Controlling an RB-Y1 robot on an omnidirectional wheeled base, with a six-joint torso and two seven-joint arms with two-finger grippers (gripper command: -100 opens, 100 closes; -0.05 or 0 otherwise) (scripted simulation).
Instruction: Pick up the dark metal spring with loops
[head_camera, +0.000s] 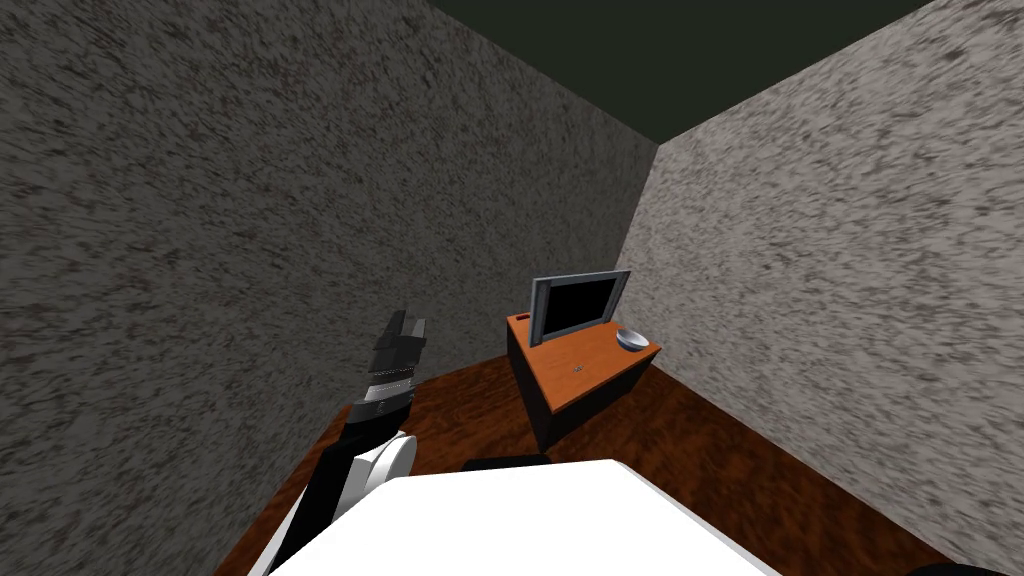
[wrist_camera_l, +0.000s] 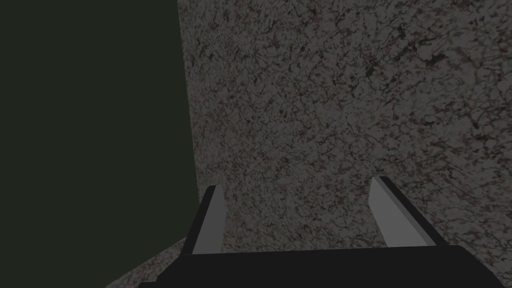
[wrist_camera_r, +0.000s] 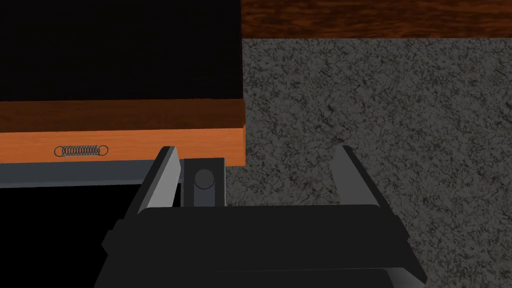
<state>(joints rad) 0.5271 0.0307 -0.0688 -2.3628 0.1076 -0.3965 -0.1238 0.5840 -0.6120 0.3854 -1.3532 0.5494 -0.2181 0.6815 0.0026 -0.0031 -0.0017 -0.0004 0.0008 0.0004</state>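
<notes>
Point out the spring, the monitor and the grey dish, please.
spring (wrist_camera_r: 81, 150): right wrist view, middle of its coils.
monitor (head_camera: 580, 306): head view, middle of its black screen.
grey dish (head_camera: 631, 339): head view, its centre.

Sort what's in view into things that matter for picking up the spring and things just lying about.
For the job: spring, lying on the orange cabinet; right claw, open.
Just lying about: monitor, grey bowl, both on that cabinet.
</notes>
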